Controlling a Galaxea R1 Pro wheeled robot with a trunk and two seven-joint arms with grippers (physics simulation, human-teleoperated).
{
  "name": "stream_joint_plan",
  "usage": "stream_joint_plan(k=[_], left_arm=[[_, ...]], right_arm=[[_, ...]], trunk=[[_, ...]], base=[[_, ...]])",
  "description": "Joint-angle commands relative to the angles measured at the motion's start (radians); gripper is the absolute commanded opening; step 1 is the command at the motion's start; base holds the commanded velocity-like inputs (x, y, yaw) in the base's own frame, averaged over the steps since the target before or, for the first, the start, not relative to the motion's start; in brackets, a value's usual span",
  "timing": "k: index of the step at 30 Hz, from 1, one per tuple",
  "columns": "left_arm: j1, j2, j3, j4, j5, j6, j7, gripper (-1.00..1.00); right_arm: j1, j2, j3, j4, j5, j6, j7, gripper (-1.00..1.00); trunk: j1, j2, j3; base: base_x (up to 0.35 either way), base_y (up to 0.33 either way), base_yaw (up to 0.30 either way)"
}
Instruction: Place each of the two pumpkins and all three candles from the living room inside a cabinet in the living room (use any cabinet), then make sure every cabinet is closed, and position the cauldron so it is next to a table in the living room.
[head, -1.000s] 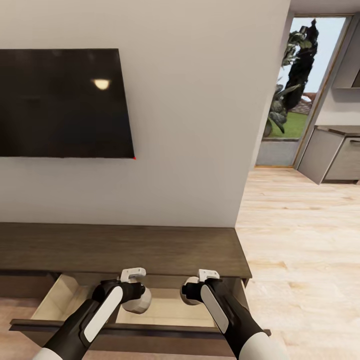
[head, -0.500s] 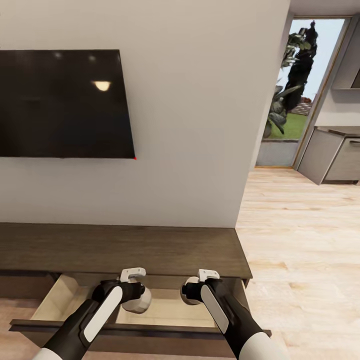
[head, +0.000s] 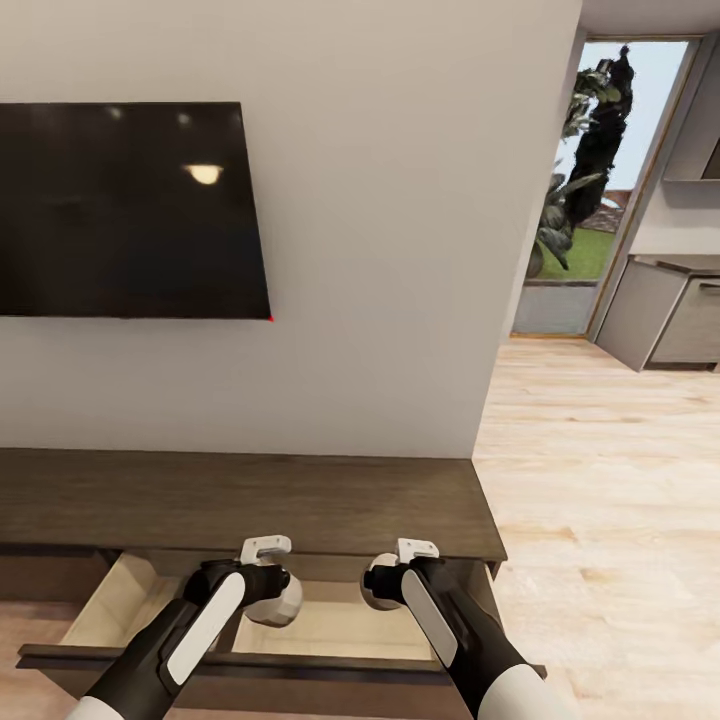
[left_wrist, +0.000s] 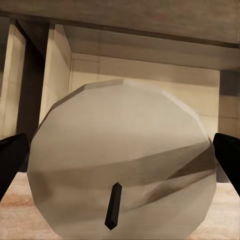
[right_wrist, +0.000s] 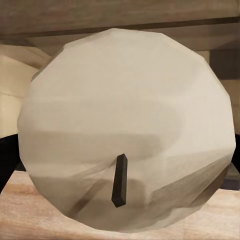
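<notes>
Over the last second almost nothing moved: the whole head view slid down a trace, which was your camera shifting, not the furniture. Both arms kept their places over the open drawer of the long, low, dark-brown wood-grain cabinet. Your left gripper stayed clamped around a pale, rounded, faceted candle with a short dark wick. In the left wrist view its black fingertips sat against the candle's flanks, spread only as wide as the candle itself. Your right gripper held a second pale round candle the same way, though there only a dark sliver of finger showed at the candle's edge. I judged that grasp mainly from the candle hanging above the drawer's beige floor. In the head view both candles hung just in front of the cabinet's top edge, side by side and apart from each other, above the drawer interior and behind its pulled-out dark front panel. Since nothing had been let go, neither candle counted as stored yet. To my eye, lowering and opening each gripper was the step in hand, with the drawer left to push shut afterwards.
</notes>
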Motion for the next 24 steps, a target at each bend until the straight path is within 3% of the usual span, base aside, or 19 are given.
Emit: stream_joint_plan(k=[1,6,12,15,21,24], left_arm=[[-0.001,0.0,-0.003,-0.001,0.01,0.001,0.01,-1.0],[-0.001,-0.002,-0.003,0.001,0.01,-0.002,0.01,-1.0],[-0.001,-0.003,-0.004,0.003,0.01,-0.063,0.01,-1.0],[-0.001,-0.003,-0.005,0.003,0.01,-0.071,0.01,-1.0],[-0.001,-0.003,-0.007,0.004,0.01,-0.075,0.009,-1.0],[-0.001,-0.003,-0.007,0.004,0.01,-0.075,0.01,-1.0]], right_arm=[[-0.001,0.0,0.003,-0.001,-0.011,0.001,-0.011,-1.0],[-0.001,0.001,0.005,0.003,-0.011,0.003,-0.011,-1.0],[-0.001,0.003,0.007,0.042,-0.029,0.0,-0.01,-1.0],[-0.001,0.003,0.011,0.078,-0.039,-0.034,0.0,-1.0],[-0.001,0.003,0.072,0.103,-0.049,-0.083,0.038,-1.0],[-0.001,0.003,0.079,0.103,-0.05,-0.085,0.04,-1.0]], trunk=[[0.0,-0.001,-0.001],[0.0,-0.001,-0.001],[0.0,-0.001,-0.001],[0.011,-0.022,-0.01],[0.034,-0.064,-0.029],[0.046,-0.085,-0.038]], base=[[0.007,0.0,0.0],[0.003,0.0,0.0],[0.0,0.0,0.0],[0.0,0.0,0.0],[0.0,0.0,0.0],[0.0,0.0,0.0]])
